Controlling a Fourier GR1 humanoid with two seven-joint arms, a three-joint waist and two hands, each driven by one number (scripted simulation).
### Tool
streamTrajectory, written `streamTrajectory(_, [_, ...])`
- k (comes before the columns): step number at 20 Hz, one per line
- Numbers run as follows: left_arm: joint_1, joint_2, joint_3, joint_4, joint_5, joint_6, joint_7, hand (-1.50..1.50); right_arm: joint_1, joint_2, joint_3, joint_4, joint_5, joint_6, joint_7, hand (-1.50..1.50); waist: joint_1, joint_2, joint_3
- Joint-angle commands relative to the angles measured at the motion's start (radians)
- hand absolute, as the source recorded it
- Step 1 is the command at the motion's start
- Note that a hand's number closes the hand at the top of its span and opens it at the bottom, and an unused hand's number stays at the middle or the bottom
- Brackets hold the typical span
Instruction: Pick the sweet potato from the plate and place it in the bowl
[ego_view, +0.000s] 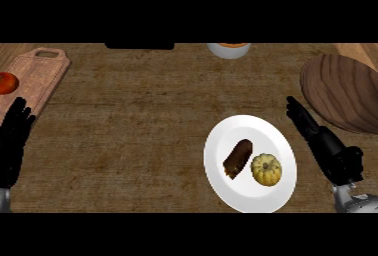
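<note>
A dark brown sweet potato (238, 158) lies on a white plate (249, 131) at the lower right of the counter, with a yellow squash (266, 169) beside it on the same plate. A brown wooden bowl (341, 91) stands at the far right, beyond the plate. My right hand (328, 148) is open, fingers straight, just right of the plate and in front of the bowl, touching neither. At the left edge my left hand (13, 141) rests open with its fingers pointing up.
A wooden cutting board (37, 75) lies at the upper left with a red tomato (6, 82) on it. A white cup (229, 49) stands at the back edge. Bare wood counter lies between the board and the plate.
</note>
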Motion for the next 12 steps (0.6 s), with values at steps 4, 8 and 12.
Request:
streamTrajectory(4, [-0.073,-0.083,-0.102,-0.044,-0.001,-0.051,-0.056,0.0,-0.031,0.076,0.12,0.134,0.33,-0.304,0.314,1.5,-0.011,0.007,0.003])
streamTrajectory(8, [-0.077,-0.109,-0.14,-0.061,0.005,-0.065,-0.059,0.0,-0.024,-0.114,0.096,0.228,0.595,-0.4,0.371,1.5,-0.058,-0.006,-0.023])
streamTrajectory(12, [-0.087,-0.16,-0.189,-0.054,0.0,-0.058,-0.054,0.0,-0.051,0.078,0.126,0.173,0.788,-0.708,0.395,-1.5,-0.067,-0.015,0.003])
